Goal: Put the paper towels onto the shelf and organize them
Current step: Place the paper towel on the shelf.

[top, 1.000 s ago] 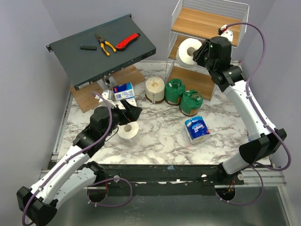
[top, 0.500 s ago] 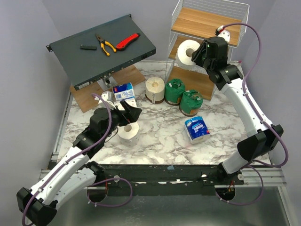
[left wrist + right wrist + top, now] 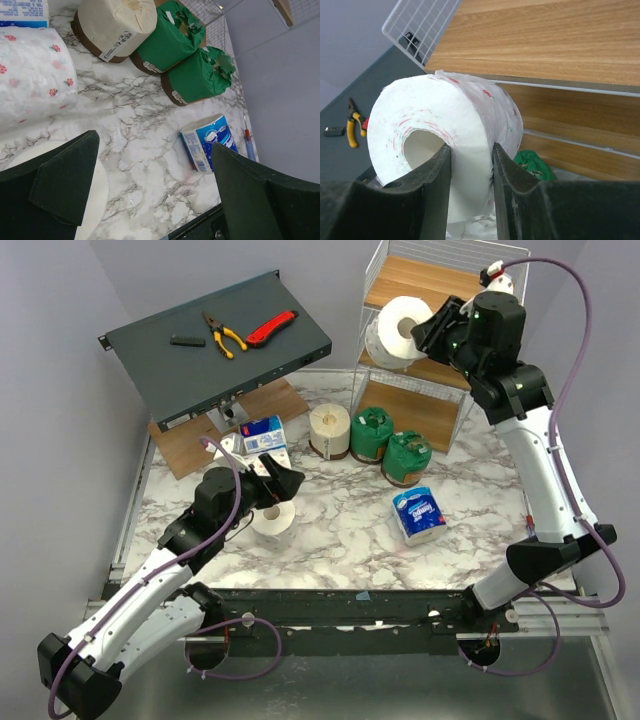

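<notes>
Jaws of right gripper [image 3: 430, 332] clamp pink-print roll [image 3: 397, 328], just raised from middle-tier height toward shelf [image 3: 425, 280] top; left gripper [image 3: 283, 485] gapes wide

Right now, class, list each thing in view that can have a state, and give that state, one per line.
right gripper: shut on printed roll, held up near the shelf
left gripper: open, above white roll
white roll: upright on table, not gripped
cream roll: upright on table
green rolls: both upright on table
blue pack: lying on table
</notes>
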Robot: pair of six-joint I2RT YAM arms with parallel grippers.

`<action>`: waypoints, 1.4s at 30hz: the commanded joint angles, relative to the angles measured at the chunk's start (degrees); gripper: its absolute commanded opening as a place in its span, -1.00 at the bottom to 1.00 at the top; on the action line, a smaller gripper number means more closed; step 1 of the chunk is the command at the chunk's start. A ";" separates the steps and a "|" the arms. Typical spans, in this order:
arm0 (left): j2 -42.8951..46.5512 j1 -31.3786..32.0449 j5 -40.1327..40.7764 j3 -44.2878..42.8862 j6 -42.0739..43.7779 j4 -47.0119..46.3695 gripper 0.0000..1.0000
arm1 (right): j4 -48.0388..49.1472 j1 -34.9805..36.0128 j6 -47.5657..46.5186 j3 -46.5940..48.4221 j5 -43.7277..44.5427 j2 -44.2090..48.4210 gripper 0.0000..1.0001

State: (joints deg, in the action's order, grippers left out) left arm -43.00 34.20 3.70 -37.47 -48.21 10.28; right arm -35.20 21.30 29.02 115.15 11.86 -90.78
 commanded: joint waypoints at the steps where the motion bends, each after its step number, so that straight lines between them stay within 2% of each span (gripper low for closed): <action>1: 0.69 -0.29 -2.12 -0.19 -1.25 -1.21 0.94 | -1.60 -0.21 -1.93 6.12 -1.36 2.21 -0.36; 10: 2.45 -0.30 -1.56 -0.33 -1.39 1.05 0.93 | 2.14 -0.22 -2.21 10.51 1.29 1.33 -0.35; 16: 0.75 -0.22 -1.95 -2.04 -0.87 1.23 0.94 | 2.14 -0.21 -2.72 18.40 3.38 -3.92 -0.34; 22: -0.33 -0.27 -2.38 -1.85 -0.97 0.78 0.93 | 7.85 -0.21 -3.03 14.96 6.30 -4.21 -0.34; 32: -2.56 -0.28 -1.68 -3.96 0.97 1.31 0.94 | 10.79 -0.34 -3.82 19.82 9.53 -9.12 -0.33; 42: -4.46 -0.31 -1.60 -5.14 1.79 1.49 0.95 | 11.12 -1.35 -2.78 22.11 9.15 -11.94 -0.27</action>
State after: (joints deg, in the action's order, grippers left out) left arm -46.92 34.20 2.72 -40.29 -47.77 11.77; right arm -28.56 20.95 25.65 134.47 19.35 -101.82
